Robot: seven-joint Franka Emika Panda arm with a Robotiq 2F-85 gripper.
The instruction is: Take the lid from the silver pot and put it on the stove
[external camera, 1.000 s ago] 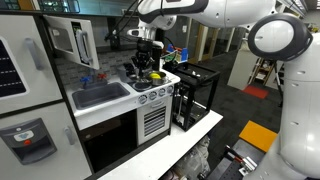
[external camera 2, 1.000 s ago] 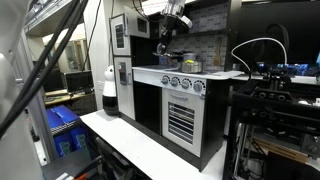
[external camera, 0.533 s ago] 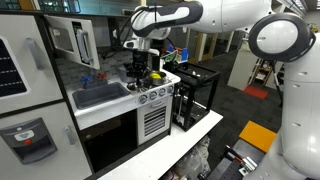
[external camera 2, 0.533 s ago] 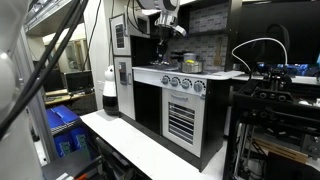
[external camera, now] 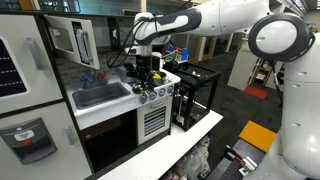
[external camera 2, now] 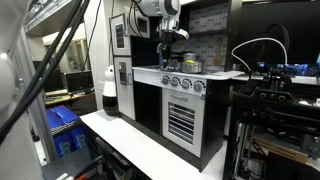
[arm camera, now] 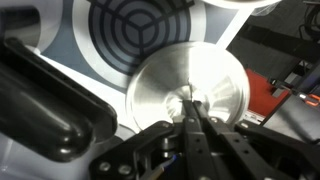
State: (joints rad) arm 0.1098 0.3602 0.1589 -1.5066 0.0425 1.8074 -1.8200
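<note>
Wrist view: the gripper (arm camera: 190,112) comes in from 6 o'clock, its two dark fingers (arm camera: 200,140) drawn together to a point on the small knob at the middle of the lid (arm camera: 160,95). It is clamped on the lid by that knob.

The lid is a shiny silver disc, lying flat and face-up to the camera in the middle of the view. At 11 o'clock from it is a dark burner (arm camera: 140,28) with concentric rings, set in the pale top of the stove (arm camera: 80,22). The lid's upper rim overlaps the burner's lower edge. I cannot tell whether the lid touches the surface or hangs just above it.

A dark rounded shape (arm camera: 50,105) crosses at 9 o'clock of the lid; what it is I cannot tell. At 3 o'clock there is a blurred red patch (arm camera: 268,95).

In both exterior views the arm (external camera: 200,18) reaches over the toy kitchen, and the gripper points straight down over the stove top, above the row of silver knobs (external camera: 155,96). The grey sink (external camera: 100,96) lies beside the stove, apart from the gripper. The things under the gripper are too small here to tell apart.
</note>
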